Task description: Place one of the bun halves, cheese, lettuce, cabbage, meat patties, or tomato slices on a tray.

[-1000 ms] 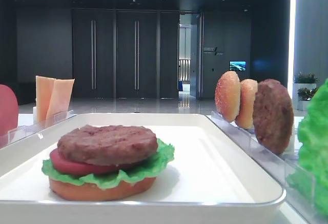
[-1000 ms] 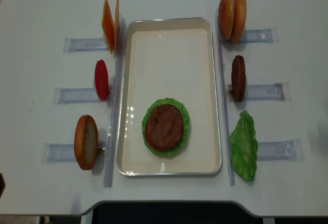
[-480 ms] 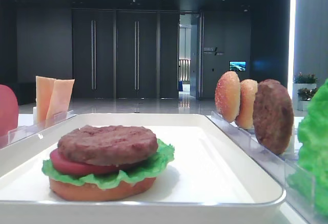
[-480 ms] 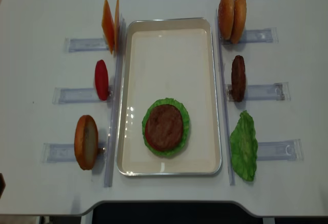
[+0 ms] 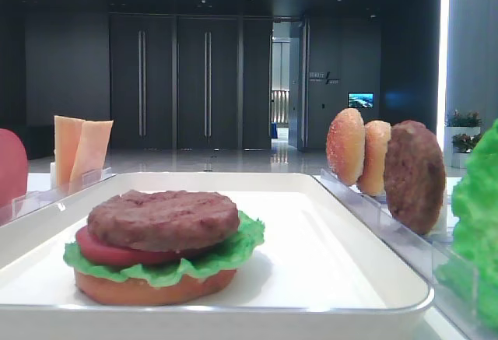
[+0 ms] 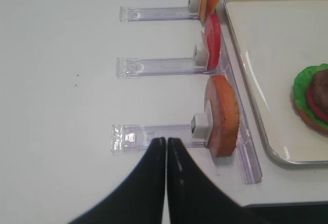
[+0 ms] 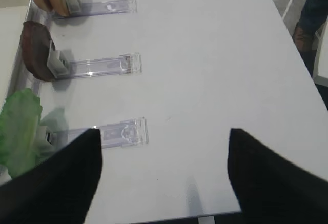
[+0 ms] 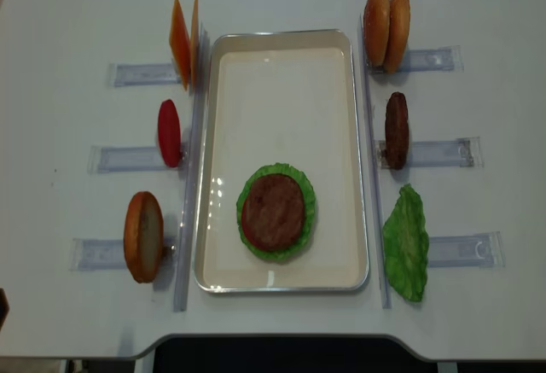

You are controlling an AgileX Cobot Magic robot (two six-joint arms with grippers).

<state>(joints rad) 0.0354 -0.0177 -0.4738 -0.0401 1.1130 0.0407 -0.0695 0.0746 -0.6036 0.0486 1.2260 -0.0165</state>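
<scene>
- A large white rectangular tray (image 8: 281, 91) with a low raised rim is seen at the middle of the pale grey counter (image 8: 68, 14).
- Toward the 6 o'clock end of the tray, a stack is seen: a golden-orange bun half (image 5: 156, 287) at the bottom, then a ruffled green lettuce leaf (image 8: 275, 212), a flat red tomato slice (image 5: 105, 250) and a dark-brown round meat patty (image 8: 274, 209) on top.
- At 9 o'clock of the tray, three clear plastic racks (image 8: 136, 74) are laid out; thin pale-orange cheese slices (image 8: 182, 41), a second red tomato slice (image 8: 169, 132) and a second bun half (image 8: 143, 236) are held upright on edge at their tray-side ends.
- At 3 o'clock of the tray, two more bun halves (image 8: 386, 20), a second dark-brown patty (image 8: 397, 129) and a second green lettuce leaf (image 8: 406, 241) are held in further clear racks.
- The left pincer (image 6: 166, 147) is seen clenched, fingertips pressed together with nothing between them, over the counter beside the rack of the upright bun half.
- The right pincer (image 7: 163, 137) is seen released, its black fingers (image 7: 66, 178) spread wide over bare counter near the rack of the lettuce leaf.
</scene>
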